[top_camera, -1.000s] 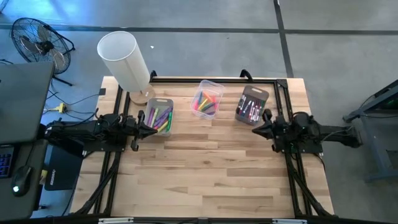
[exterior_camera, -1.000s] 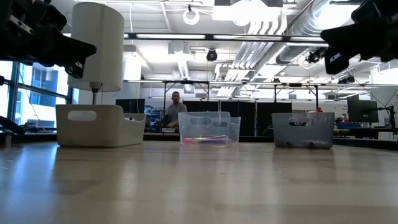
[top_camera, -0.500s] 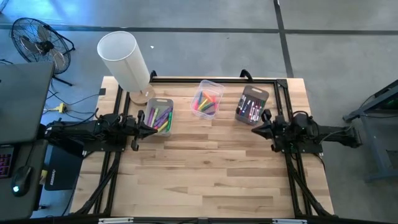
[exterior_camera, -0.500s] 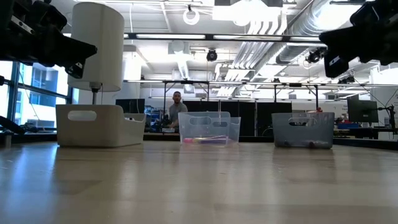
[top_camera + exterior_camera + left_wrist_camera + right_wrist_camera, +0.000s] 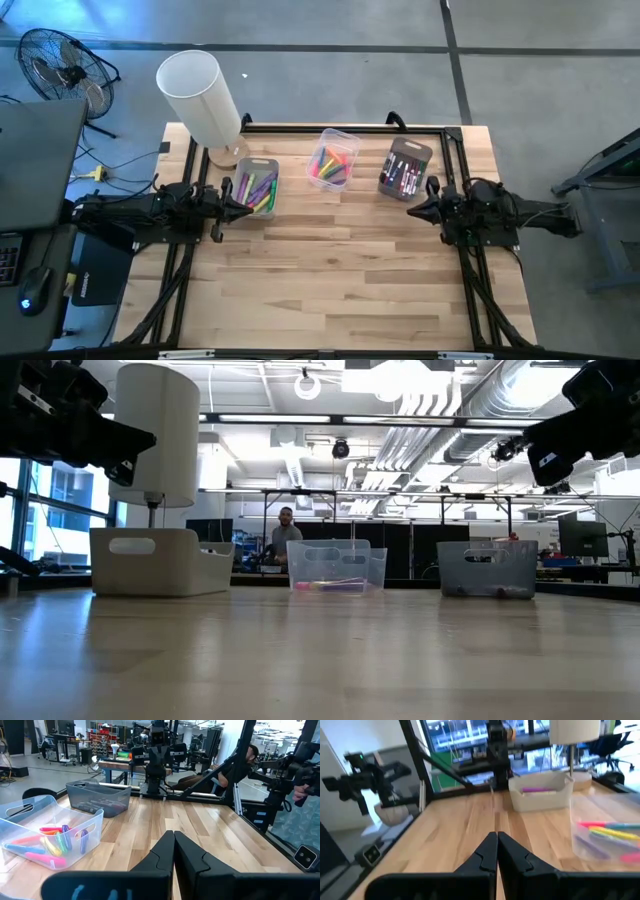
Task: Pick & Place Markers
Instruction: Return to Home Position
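Markers lie in three bins along the table's far side. The white bin [image 5: 258,187] at the left holds yellow, green and purple markers [image 5: 260,188]. Pink and yellow markers [image 5: 330,165] fill the clear bin [image 5: 333,160] in the middle. The grey bin [image 5: 404,168] at the right holds dark and red ones [image 5: 403,175]. My left gripper [image 5: 244,199] is shut and empty, level above the table beside the white bin's left side. My right gripper [image 5: 409,211] is also shut and empty, hovering just near of the grey bin. Both pairs of fingers show shut in the wrist views [image 5: 173,840] [image 5: 497,840].
A white cylindrical lamp [image 5: 198,95] stands at the far left corner, behind the white bin. A black frame [image 5: 345,127] runs along the table's far edge and sides. Bare wood [image 5: 330,270] spreads over the near half. A person [image 5: 285,530] sits in the room behind.
My right gripper has tipped a little at the wrist while staying in much the same place above the table, still shut. The left arm, the bins and the markers have kept still.
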Robot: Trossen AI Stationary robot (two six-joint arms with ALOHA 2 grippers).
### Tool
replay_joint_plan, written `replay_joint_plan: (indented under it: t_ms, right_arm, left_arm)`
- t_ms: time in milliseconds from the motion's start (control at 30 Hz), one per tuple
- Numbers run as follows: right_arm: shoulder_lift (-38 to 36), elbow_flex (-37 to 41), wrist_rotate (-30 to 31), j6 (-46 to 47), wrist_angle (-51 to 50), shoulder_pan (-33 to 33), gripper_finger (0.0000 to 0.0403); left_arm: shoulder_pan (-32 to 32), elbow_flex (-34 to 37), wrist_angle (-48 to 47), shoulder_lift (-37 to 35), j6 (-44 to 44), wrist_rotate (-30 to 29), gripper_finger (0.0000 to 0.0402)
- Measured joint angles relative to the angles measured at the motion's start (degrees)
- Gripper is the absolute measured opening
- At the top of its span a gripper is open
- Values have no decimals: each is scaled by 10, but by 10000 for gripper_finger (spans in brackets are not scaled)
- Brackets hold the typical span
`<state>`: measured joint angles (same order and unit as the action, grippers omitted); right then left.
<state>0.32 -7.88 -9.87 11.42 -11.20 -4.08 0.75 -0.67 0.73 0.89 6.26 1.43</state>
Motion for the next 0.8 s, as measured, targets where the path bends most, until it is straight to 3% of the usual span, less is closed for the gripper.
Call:
replay_joint_plan:
  t_ms: [133,500,800]
  right_arm:
    - [0,-1,0,-12,-60,0,0]
    - [6,19,12,-42,-56,0,0]
    - [7,19,98,-40,-57,0,1]
  left_arm:
    - [0,0,0,0,0,0,1]
    - [0,0,0,0,0,0,1]
    - [0,0,0,0,0,0,1]
